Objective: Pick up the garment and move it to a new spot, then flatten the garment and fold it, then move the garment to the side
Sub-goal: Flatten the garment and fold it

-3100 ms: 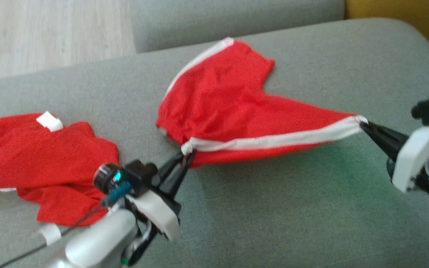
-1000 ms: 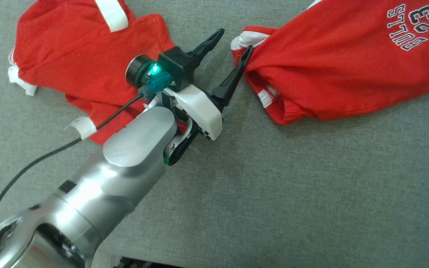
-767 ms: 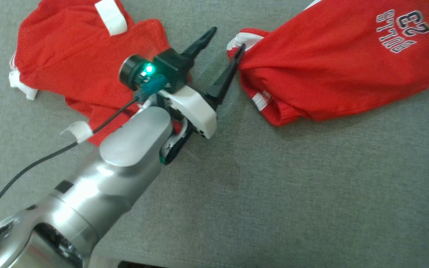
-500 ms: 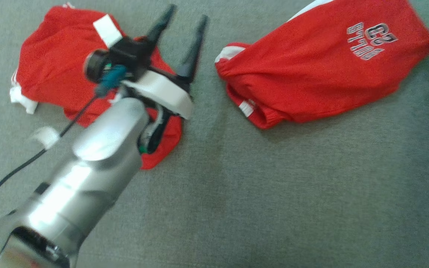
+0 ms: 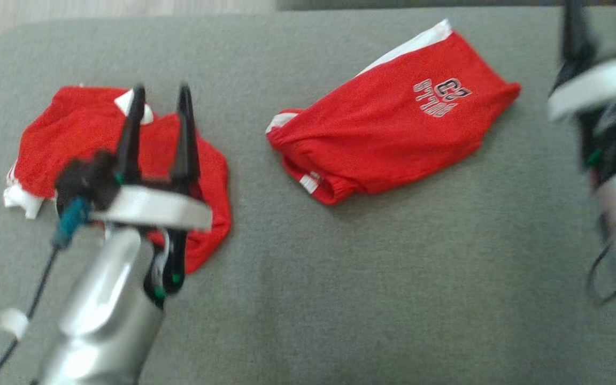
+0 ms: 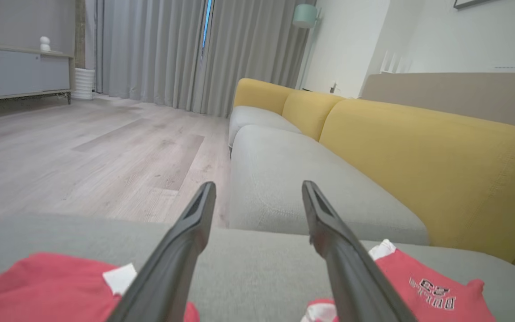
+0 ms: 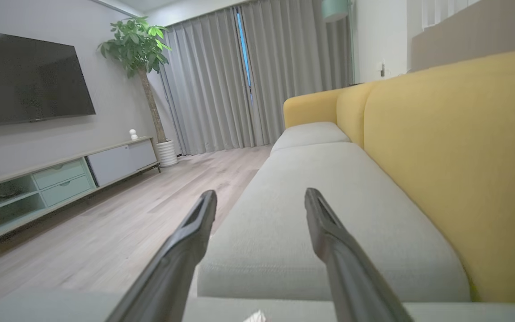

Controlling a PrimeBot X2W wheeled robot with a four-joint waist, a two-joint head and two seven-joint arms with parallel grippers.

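Red garment (image 5: 393, 128) w/ the number print (image 5: 441, 96) lies loose on the grey seat cushion (image 5: 393, 278), centre-right in the head view. It's rumpled, left end bunched, white trim (image 5: 409, 45) along the far edge, and nothing's gripping it. Left gripper (image 5: 161, 93) hovers well off to its left, over a second red garment (image 5: 72, 144), jaws wide, nothing betw. them. Right gripper (image 7: 261, 193) sits past the garment's right end, clear of the fabric, jaws wide & empty too. Looks like the move-to-new-spot bit is done, so flattening is the step in hand. Next move, I'd say: both grippers drop to opposite ends, pinch the edges & pull apart to smooth it before any fold.
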